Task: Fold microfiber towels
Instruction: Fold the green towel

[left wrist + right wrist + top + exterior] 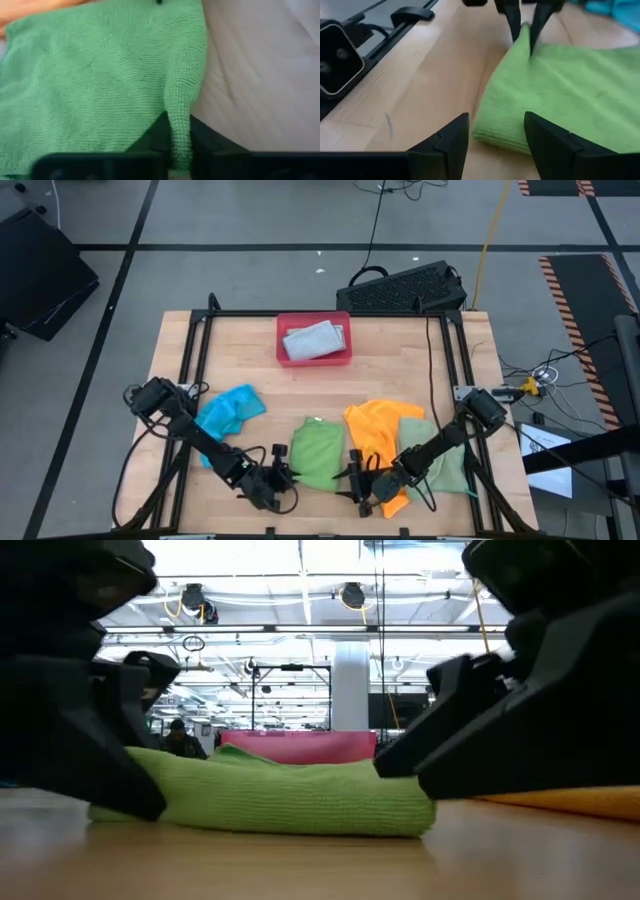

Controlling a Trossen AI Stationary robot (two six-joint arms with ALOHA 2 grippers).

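Note:
A bright green microfiber towel [318, 452] lies flat on the wooden table near its front edge; its near edge looks doubled and thick in the low view [290, 798]. My left gripper [287, 477] is at the towel's near left corner, shut on it. My right gripper [353, 478] stands open at the near right corner, its fingers [452, 140] on either side of the corner [497, 132] without clearly touching it. An orange towel [378, 430], a pale green one [445, 465] and a blue one [230, 412] lie crumpled on the table. My left gripper pinches the green towel's near left corner [180, 135] between its two fingers, the cloth bunched into a narrow ridge. The fingers [512, 22] come slanting down from the table's left. The corner is raised a little; the rest of the towel lies on the table.
A pink-red tray [285, 352] at the table's far middle holds a folded grey towel [313, 340]. A dark keyboard-like case [405, 288] sits beyond the far edge. Black frame rails [195, 350] run along the table's sides. Bare wood lies between tray and towels.

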